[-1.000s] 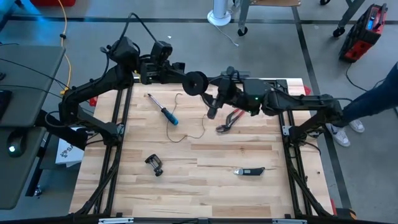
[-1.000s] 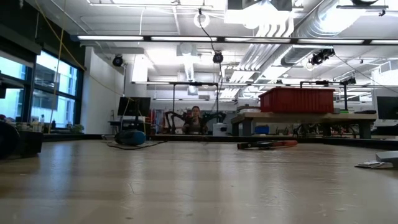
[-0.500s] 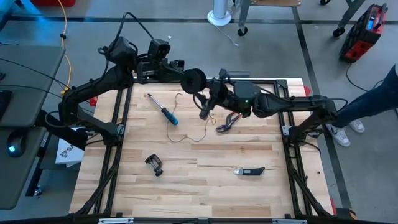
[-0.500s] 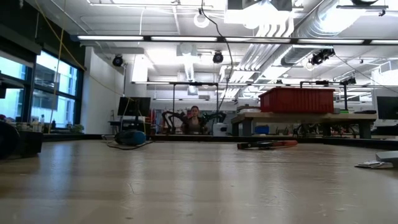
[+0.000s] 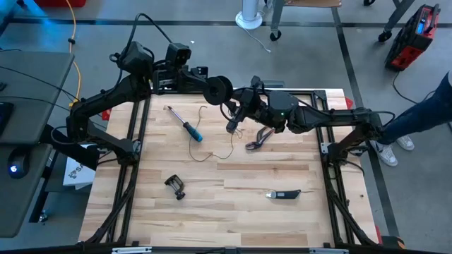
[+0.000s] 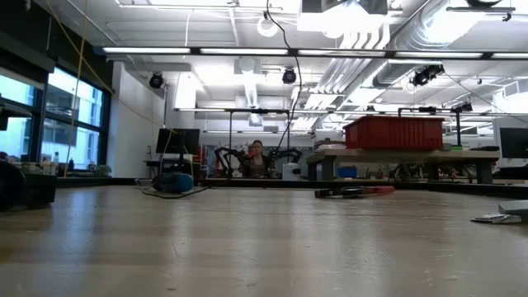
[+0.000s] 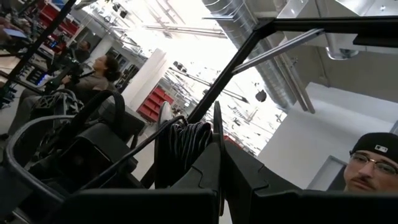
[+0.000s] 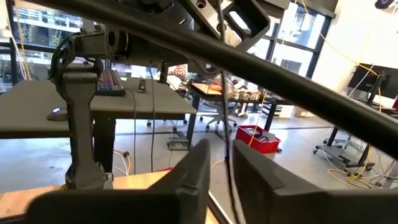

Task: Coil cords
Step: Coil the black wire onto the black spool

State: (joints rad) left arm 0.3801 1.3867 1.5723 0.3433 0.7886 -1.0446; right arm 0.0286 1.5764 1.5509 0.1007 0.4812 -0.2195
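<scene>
High view puts the small round black reel (image 5: 218, 89) in the upper middle of the frame, held off the wooden surface (image 5: 233, 204) at the tip of the left pincer (image 5: 206, 86), whose fingers are clamped on it. In the left wrist view the reel (image 7: 186, 146) sits between that arm's dark fingers with dark windings around its core. From the reel a hair-thin dark cord (image 5: 220, 144) trails down and loops across the boards in the middle of the frame. The right pincer (image 5: 232, 124) hangs just right of and below the reel, its tip pointing roughly level; in the right wrist view the cord (image 8: 227, 146) runs through the narrow gap between its fingers, which are nearly together around it. Left of the loop lies a blue-handled screwdriver (image 5: 185, 125); right of it, red pliers (image 5: 260, 137). Lower on the surface are a small black clamp (image 5: 176, 186) and a dark utility knife (image 5: 284, 193).
</scene>
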